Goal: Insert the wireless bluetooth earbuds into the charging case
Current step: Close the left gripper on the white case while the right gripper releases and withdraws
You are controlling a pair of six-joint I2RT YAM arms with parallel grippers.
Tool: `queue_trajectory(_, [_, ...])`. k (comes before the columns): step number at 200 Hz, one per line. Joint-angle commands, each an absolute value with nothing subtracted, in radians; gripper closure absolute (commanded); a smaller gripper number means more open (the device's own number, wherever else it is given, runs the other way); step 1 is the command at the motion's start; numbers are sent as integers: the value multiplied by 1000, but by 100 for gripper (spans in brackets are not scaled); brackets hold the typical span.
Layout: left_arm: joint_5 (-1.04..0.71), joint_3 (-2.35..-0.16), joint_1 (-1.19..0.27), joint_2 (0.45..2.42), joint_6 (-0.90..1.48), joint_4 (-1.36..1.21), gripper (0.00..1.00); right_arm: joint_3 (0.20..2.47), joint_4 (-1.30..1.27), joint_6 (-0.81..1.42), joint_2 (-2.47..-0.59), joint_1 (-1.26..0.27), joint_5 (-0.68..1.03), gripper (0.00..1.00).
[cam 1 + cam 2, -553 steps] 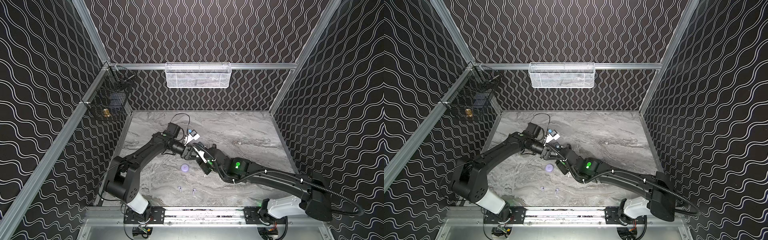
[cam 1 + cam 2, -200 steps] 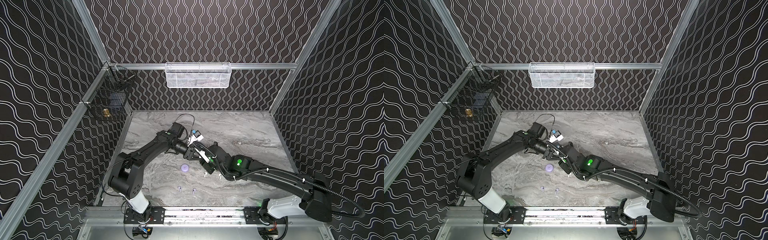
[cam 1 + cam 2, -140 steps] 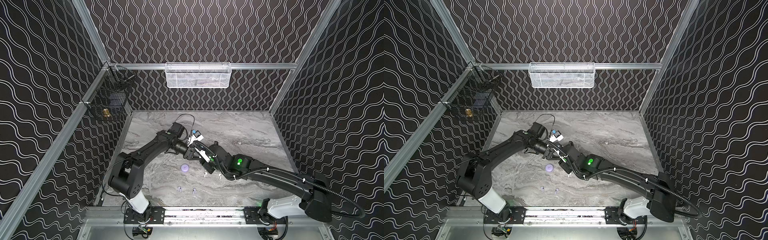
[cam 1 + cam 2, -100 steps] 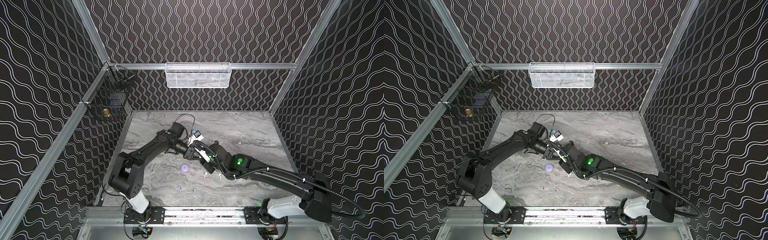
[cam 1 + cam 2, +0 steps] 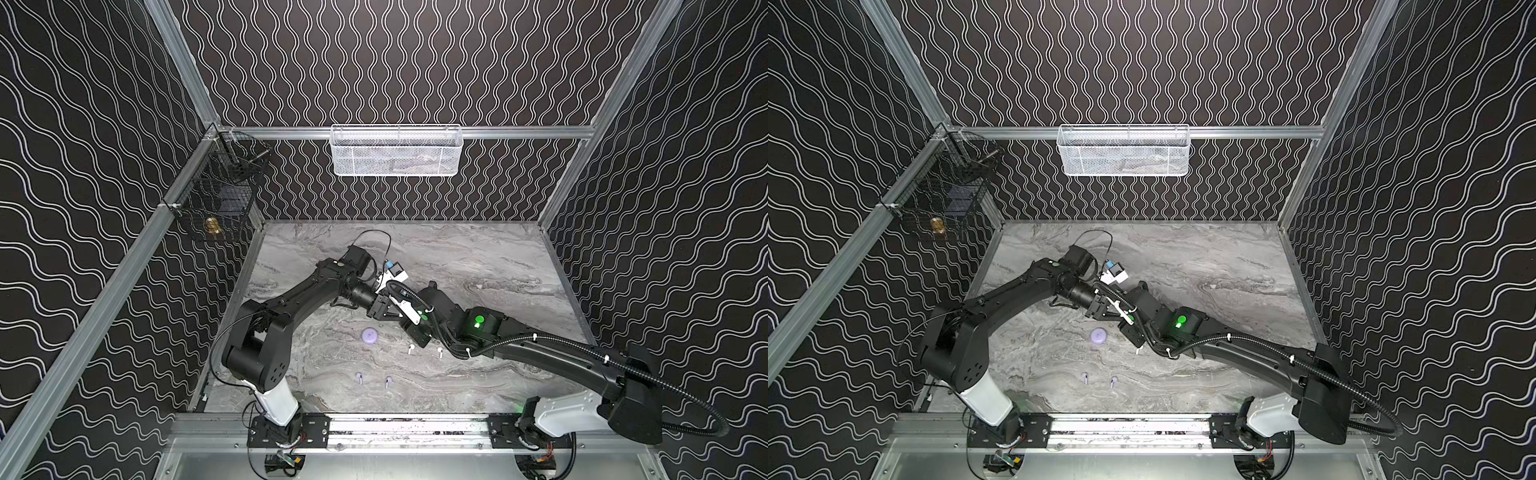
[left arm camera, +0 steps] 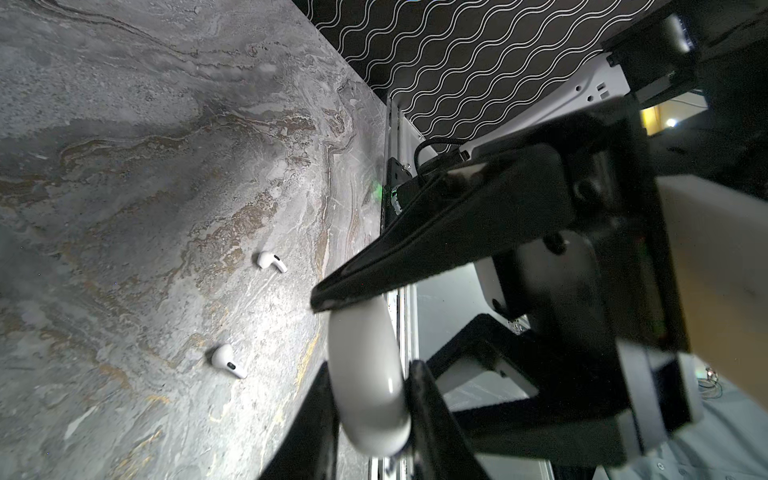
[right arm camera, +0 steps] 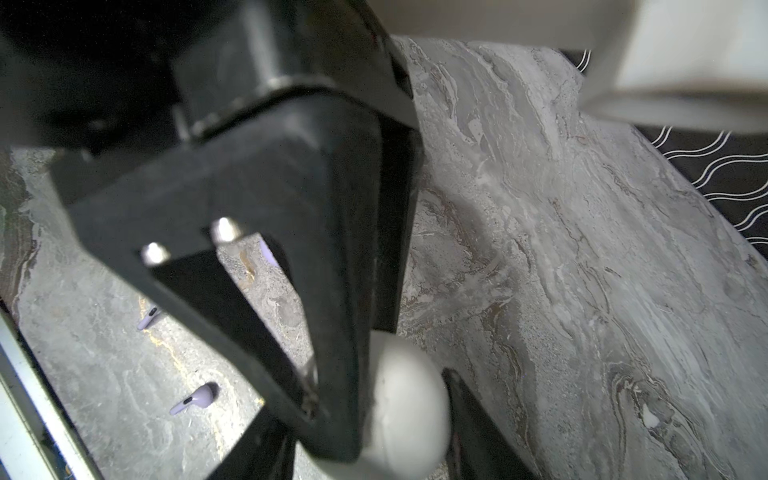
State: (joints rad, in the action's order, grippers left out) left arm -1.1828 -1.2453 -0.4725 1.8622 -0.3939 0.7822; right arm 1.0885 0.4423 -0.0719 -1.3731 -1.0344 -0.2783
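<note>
Wavy black walls (image 5: 395,62), grey marble floor (image 5: 478,257)

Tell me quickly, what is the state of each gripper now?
Left gripper: closed on the white charging case.
Right gripper: closed on the same case.

Standing here, I see the far right of the tabletop (image 5: 478,257) lying bare, open to a reach from above. The middle is blocked: the left arm (image 5: 299,299) and right arm (image 5: 548,353) slant in from the near corners, and the left gripper (image 6: 370,370) and right gripper (image 7: 365,395) both clamp the white case (image 7: 411,374). In the near pocket between the arms, the lavender case (image 5: 369,335), the white earbuds (image 5: 410,349) just beside the right wrist, and the lavender earbuds (image 5: 359,377) leave only narrow gaps.
</note>
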Motion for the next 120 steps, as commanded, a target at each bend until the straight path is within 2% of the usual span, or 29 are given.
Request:
queue_trajectory(1, [-1214, -1247, -493, 1873, -488, 948, 73, 1107, 267, -61, -1370, -1016, -421, 63])
queue_trajectory(15, [-1218, -1249, -492, 1874, -492, 953, 75, 1107, 269, -60, -1369, -1015, -420, 62])
queue_trajectory(32, [-1219, -1253, -492, 1871, -498, 960, 80, 1104, 268, -60, -1362, -1015, -419, 53])
queue_trajectory(68, [-1218, -1258, -494, 1867, -502, 960, 81, 1091, 276, -52, -1346, -1015, -419, 40])
queue_trajectory(92, [-1215, -1264, -490, 1863, -501, 960, 81, 1079, 295, -32, -1322, -1015, -414, 25])
queue_trajectory(120, [-1212, -1271, -486, 1857, -505, 960, 80, 1047, 316, -5, -1267, -1015, -415, 18])
